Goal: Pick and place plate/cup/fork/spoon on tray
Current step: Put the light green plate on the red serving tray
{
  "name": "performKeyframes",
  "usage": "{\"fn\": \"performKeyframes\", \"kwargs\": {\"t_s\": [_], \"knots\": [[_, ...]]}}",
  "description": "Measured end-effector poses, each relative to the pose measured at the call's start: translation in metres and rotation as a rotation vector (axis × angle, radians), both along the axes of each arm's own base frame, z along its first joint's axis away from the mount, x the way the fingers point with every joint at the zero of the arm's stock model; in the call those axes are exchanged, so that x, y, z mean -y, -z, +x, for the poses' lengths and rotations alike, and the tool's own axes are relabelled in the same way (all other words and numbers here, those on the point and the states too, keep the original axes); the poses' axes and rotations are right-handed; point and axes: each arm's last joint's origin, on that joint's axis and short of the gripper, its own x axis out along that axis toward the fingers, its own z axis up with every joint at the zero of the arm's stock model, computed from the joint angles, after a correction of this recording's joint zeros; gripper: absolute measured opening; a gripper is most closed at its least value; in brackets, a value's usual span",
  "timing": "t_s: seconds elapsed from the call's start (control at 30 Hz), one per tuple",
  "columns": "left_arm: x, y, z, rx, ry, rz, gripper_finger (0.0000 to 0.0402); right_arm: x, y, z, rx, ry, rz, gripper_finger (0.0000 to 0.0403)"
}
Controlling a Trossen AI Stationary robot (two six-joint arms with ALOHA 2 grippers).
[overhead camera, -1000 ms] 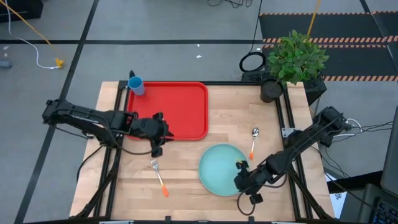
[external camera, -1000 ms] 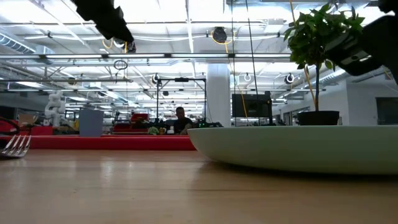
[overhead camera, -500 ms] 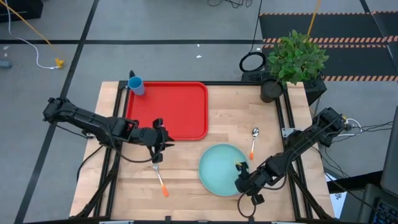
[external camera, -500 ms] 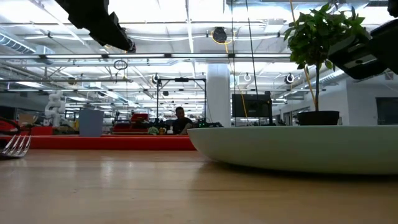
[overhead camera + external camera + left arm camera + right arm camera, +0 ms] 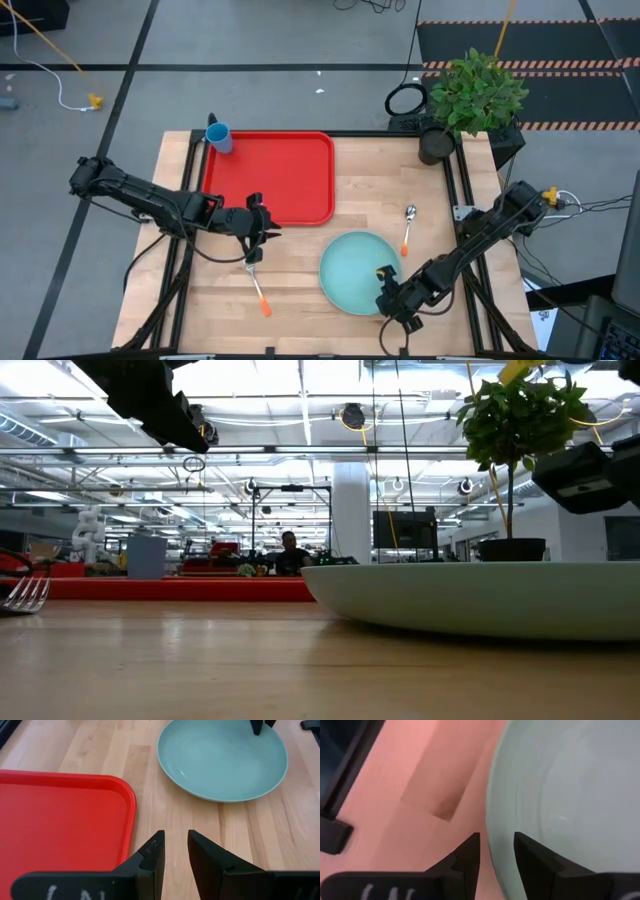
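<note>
The pale turquoise plate (image 5: 352, 272) lies flat on the table, near and right of the middle. The red tray (image 5: 275, 175) lies at the far left, with the blue cup (image 5: 219, 136) beside its far left corner. The fork (image 5: 256, 282) lies near of the tray, tines (image 5: 25, 595) toward it. The spoon (image 5: 407, 228) lies just far of the plate. My left gripper (image 5: 262, 236) hovers open by the middle of the tray's near edge, just far of the fork's tines. My right gripper (image 5: 386, 288) is open above the plate's near right rim (image 5: 492, 820).
A potted plant (image 5: 475, 95) stands at the table's far right corner. Black frame rails (image 5: 465, 200) run along the table's sides. Bare wood (image 5: 300, 300) lies between the fork and the plate.
My left gripper has gone toward the table's near edge, from over the tray's near rim to just far of the fork's tines. My right gripper has come down a little at the plate's right rim. The plate, fork and spoon have kept still.
</note>
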Motion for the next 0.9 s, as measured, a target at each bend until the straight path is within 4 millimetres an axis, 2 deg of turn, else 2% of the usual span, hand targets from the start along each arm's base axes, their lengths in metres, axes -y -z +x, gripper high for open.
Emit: {"fn": "performKeyframes", "kwargs": {"t_s": [0.17,0.37,0.67,0.9], "knots": [[0.0,0.0,0.0,0.0,-0.001,0.0,0.0088,0.0,0.003,0.0,0.001,-0.016,-0.03,0.0065],[0.0,0.0,0.0,-0.003,0.004,0.007,0.0088,-0.001,-0.007,-0.003,0.043,-0.051,-0.028,0.0007],[0.002,0.0,-0.001,-0.005,0.016,0.007,0.0088,-0.007,-0.044,-0.006,0.132,-0.051,-0.049,0.0002],[0.009,0.002,-0.004,-0.028,0.045,0.01,0.0088,-0.012,-0.083,0.002,0.198,-0.072,-0.188,0.0001]]}}
